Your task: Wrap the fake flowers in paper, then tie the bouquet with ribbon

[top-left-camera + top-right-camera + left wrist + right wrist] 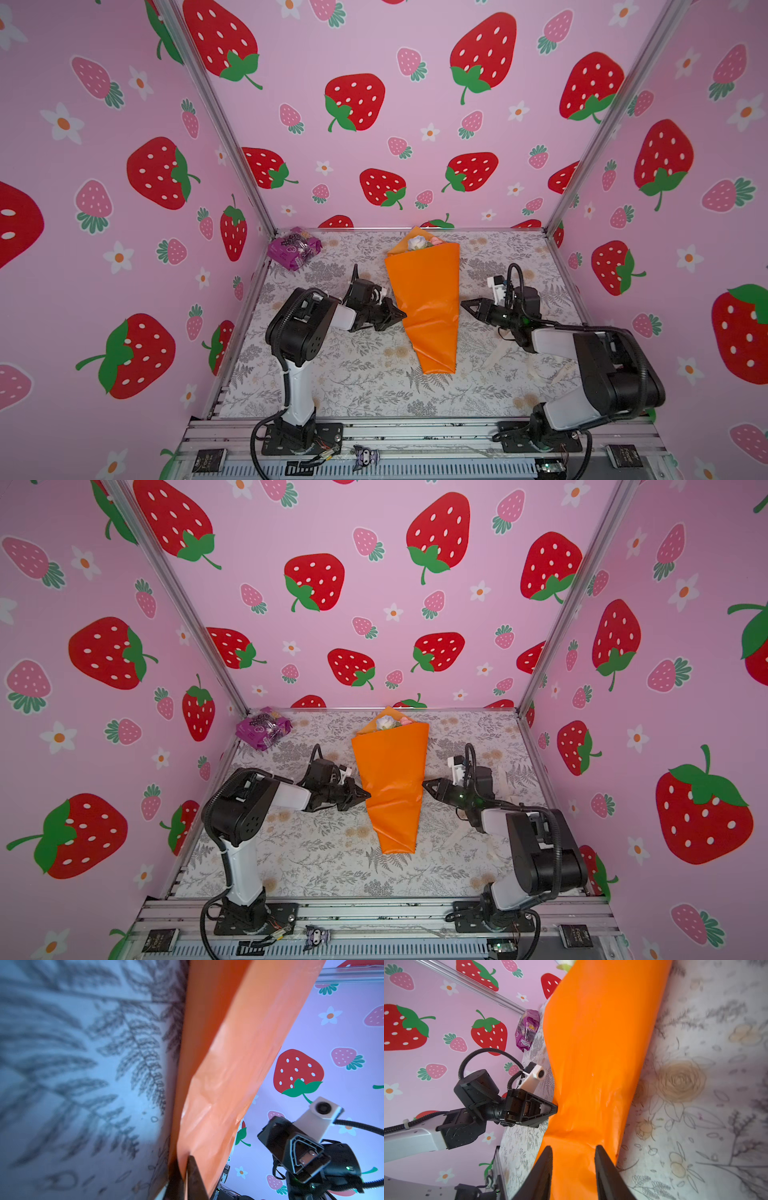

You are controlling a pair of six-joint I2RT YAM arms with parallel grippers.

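Orange wrapping paper [428, 316] is seen rolled into a cone around the bouquet of fake flowers [420, 243]. The bouquet is laid flat at the middle of the bench [353, 386], with its white and pink blooms toward the back wall and its narrow end toward the arm bases. No ribbon or tie is seen around the cone in both top views, so the tying itself is judged not yet begun. The step in hand is judged to be steadying the wrap at its mid-length.

The left jaws are set against the left edge of the paper, about halfway along the cone, where the paper is creased inward. In the left wrist view they are shown almost closed with the edge right at their tips, but whether it is pinched cannot be told. The right jaws are held just beside the opposite edge, partly open, with nothing gripped.

A pale strip [496, 356] lies on the bench beneath the right arm. What it is cannot be made out, though it may be the tie. A purple packet [294, 248] lies in the far left corner, well apart.

Next, a tie would need to be fetched and passed around the cone's waist. The thin paper is judged likely to spring open if it is freed on both sides.
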